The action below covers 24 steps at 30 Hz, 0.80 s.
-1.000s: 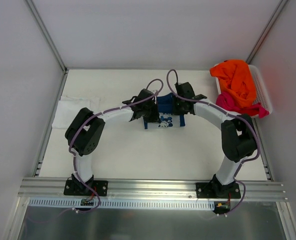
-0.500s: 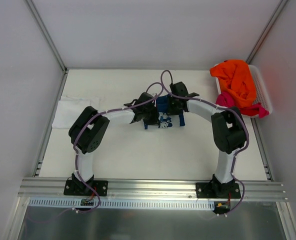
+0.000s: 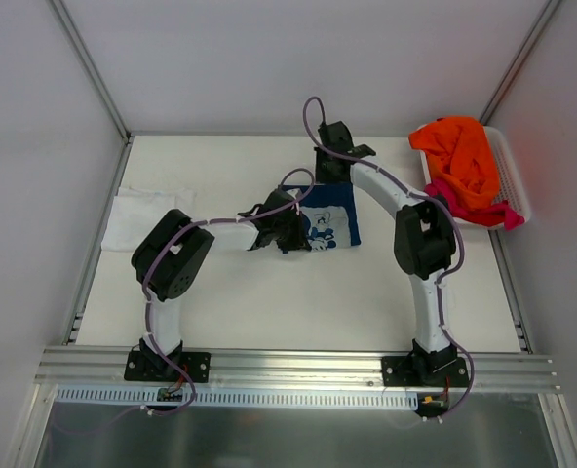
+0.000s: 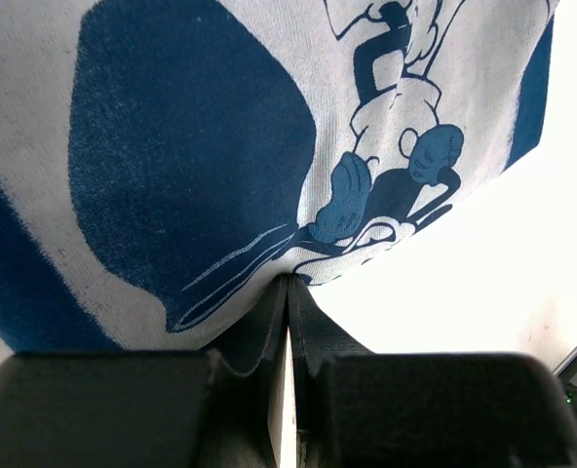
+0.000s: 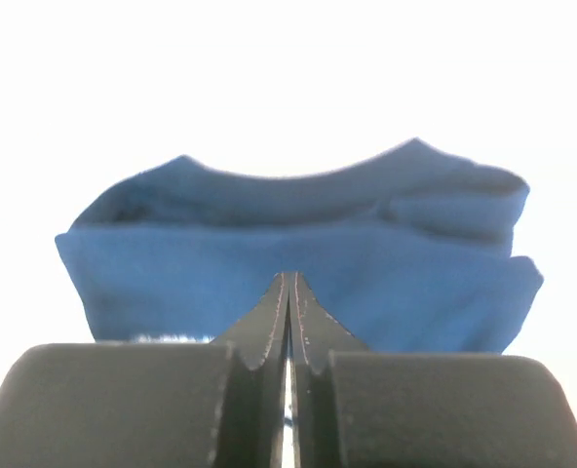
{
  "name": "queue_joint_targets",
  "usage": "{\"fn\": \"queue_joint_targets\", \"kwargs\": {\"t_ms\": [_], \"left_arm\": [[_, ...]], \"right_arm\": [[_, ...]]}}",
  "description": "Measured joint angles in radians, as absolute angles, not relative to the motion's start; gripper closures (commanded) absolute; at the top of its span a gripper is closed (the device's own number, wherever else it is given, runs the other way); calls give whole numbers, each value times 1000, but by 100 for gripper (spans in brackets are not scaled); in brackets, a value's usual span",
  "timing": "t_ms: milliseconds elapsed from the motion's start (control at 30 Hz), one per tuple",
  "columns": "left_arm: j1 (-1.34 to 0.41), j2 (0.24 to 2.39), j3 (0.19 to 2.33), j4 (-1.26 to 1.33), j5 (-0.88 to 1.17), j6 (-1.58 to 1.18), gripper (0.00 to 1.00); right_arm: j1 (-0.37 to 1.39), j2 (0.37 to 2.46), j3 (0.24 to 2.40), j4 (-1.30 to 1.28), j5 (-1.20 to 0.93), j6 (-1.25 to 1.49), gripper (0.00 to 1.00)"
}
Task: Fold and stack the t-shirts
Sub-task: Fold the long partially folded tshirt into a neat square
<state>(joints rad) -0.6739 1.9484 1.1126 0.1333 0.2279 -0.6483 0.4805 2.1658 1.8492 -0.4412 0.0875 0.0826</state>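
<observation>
Clamped shut with the left gripper (image 4: 288,292) on the near-left hem of the navy t-shirt (image 3: 332,222), right under the white cartoon print. Hovering shut and empty with the right gripper (image 5: 288,285) above the far edge, with blue cloth bunched in soft folds just past the tips. Held in the left pinch alone, print side up, about midway across the counter (image 3: 269,312) and nearer its far edge than its near one.

Probably the spreading-out before a fold. To do it well: grasp the far edge with the right gripper, then draw it outward only until the bunching flattens. Hold the near pinch low and steady as an anchor. Avoid lifting so high that the cloth sags or slips free.

Off at the left edge, a white t-shirt (image 3: 133,216) lying flat. In the far right corner, an orange t-shirt (image 3: 459,156) and a magenta-pink t-shirt (image 3: 469,210) heaped in a white basket (image 3: 515,180), not yet folded.
</observation>
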Motion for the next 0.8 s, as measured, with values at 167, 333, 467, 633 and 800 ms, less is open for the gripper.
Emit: {"fn": "queue_joint_targets", "kwargs": {"t_ms": [167,333,467,633,800], "left_arm": [[-673,1943,1089,171,230,-660,100],[-673,1936,1074,192,229,-664,100],[-673,1925,1081,166,223,-645,100],[-674,1911,1166,75,172,-587,92],[-666,1905,1338,15,141,-541,92]], "right_arm": [[469,2204,1963,-480,170,50,99],[442,2168,1888,-456,187,39,99],[439,2075,1709,-455,188,40,100],[444,2015,1638,-451,185,40,100],[443,2012,1639,-442,176,40,99]]}}
